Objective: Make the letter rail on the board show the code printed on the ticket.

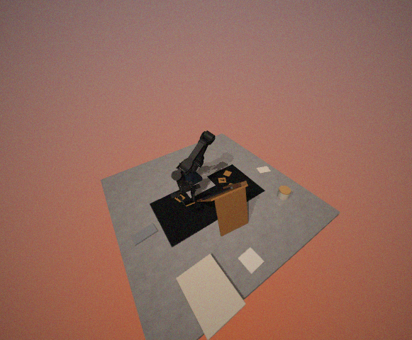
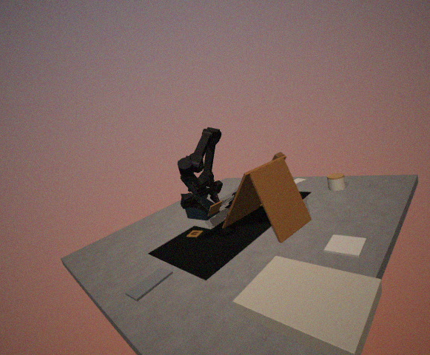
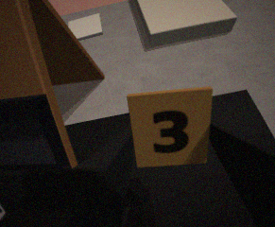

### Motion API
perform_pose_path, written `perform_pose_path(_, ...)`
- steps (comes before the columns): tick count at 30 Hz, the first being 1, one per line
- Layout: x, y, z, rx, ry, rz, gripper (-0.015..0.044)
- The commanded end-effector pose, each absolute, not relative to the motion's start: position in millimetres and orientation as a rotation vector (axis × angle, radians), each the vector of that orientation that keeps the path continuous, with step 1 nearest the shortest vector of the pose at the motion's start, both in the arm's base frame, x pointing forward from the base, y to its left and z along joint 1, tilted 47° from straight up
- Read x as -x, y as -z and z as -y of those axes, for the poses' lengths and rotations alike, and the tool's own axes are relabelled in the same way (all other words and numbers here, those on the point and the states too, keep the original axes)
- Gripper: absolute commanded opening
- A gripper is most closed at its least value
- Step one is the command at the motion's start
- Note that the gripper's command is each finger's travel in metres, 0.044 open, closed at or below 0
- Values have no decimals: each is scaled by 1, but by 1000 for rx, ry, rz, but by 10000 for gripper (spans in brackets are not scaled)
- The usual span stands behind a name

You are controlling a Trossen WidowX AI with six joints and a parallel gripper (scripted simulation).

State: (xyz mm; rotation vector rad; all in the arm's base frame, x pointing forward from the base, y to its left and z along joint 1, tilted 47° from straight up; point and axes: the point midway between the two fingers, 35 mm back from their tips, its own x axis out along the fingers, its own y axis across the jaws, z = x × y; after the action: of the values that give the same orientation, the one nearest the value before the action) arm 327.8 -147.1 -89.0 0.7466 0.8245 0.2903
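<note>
My gripper is shut on the orange 3 tile, held raised, its black 3 upright in the wrist view. It is just beside one side edge of the orange A-frame board. One loose tile lies on the black mat below the gripper. Beyond the board, two more tiles, one blank-looking and one marked, lie on the mat. The rail's contents and the ticket's code cannot be read.
A cream box and a white card are on the camera's side of the board. A grey slab lies off the mat's end. An orange-topped tub stands near the counter's far edge.
</note>
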Motion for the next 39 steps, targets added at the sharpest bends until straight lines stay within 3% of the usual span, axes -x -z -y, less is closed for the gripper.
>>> perform_pose_path(1,-328,86,145,-750,-293,-822,0)
perform_pose_path(39,-329,73,131,-751,-293,-822,0)
